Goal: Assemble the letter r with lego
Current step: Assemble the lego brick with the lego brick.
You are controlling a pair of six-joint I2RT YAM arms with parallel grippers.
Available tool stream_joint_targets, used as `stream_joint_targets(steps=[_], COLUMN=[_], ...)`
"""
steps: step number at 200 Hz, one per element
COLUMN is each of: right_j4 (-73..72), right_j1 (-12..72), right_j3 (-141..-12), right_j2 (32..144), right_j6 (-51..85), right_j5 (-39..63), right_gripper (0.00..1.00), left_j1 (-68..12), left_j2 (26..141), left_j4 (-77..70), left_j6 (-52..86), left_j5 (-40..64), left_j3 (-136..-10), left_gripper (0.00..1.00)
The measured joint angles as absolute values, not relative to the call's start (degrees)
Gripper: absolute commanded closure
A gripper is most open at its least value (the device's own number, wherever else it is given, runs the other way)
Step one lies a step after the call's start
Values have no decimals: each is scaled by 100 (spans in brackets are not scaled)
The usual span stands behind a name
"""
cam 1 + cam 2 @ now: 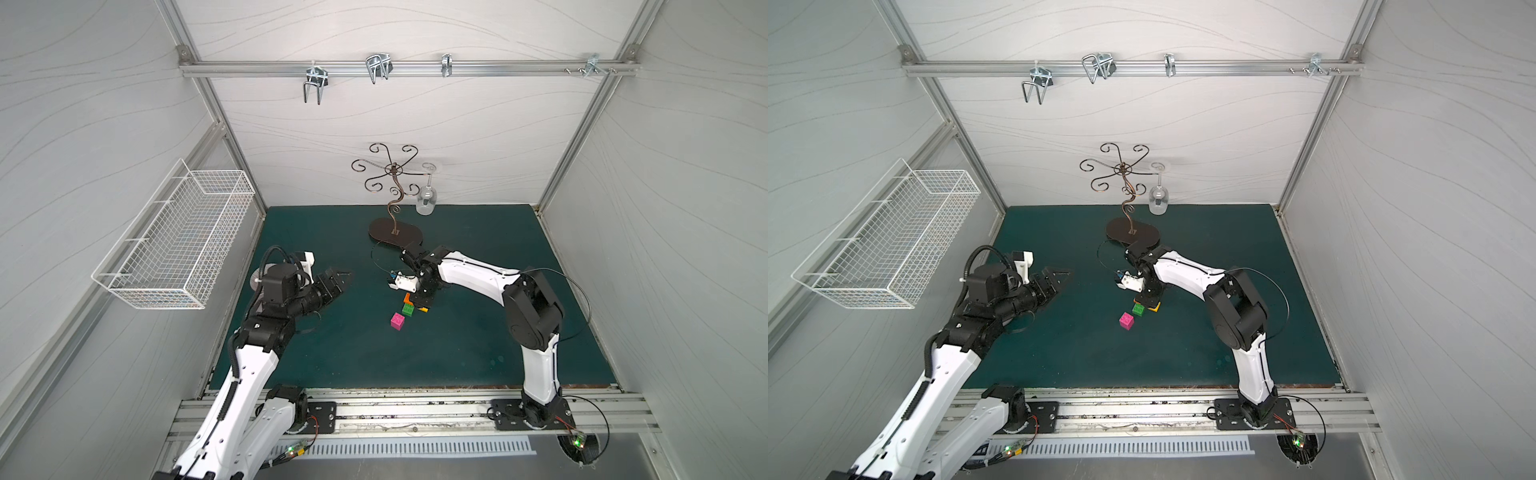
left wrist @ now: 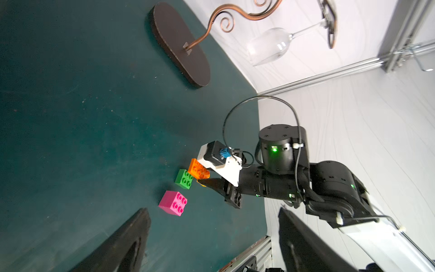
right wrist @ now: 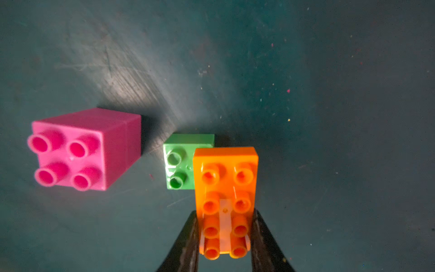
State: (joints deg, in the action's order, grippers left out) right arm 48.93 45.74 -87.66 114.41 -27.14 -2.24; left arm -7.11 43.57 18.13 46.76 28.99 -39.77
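In both top views my left tool [image 1: 343,284] hung over the dark green worktop [image 1: 457,353], its jaws wide apart with nothing between them, well apart from the lego. My right tool [image 1: 420,304] pointed down at the middle of the worktop. An orange brick [image 1: 407,297] was at its tip, touching a green brick [image 1: 408,309]. A sliver of yellow brick [image 1: 423,309] showed under the tool. A pink brick [image 1: 397,321] stood near them, a little toward the front edge and joined to nothing.

From my left wrist, the orange brick met the green one's edge, and I could not tell whether it rested on it.

From my right wrist, my right tool's two dark fingers [image 3: 188,237] were clamped on the orange brick's long sides, with its studs toward the camera. Its free end covered about half the green brick. The pink brick stood apart, studs up.
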Motion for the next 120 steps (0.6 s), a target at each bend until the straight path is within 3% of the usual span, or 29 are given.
stream_joint_targets(steps=[120], right_j4=[5054], right_j1=[4886], right_j3=[-8737], right_j2=[11441], right_j6=[-2495], right_j5=[-346], right_gripper=[100], left_j1=[-711], left_j2=[3660], left_j4=[1249], left_j6=[4744], left_j5=[3328], left_j3=[-3079], left_gripper=[11])
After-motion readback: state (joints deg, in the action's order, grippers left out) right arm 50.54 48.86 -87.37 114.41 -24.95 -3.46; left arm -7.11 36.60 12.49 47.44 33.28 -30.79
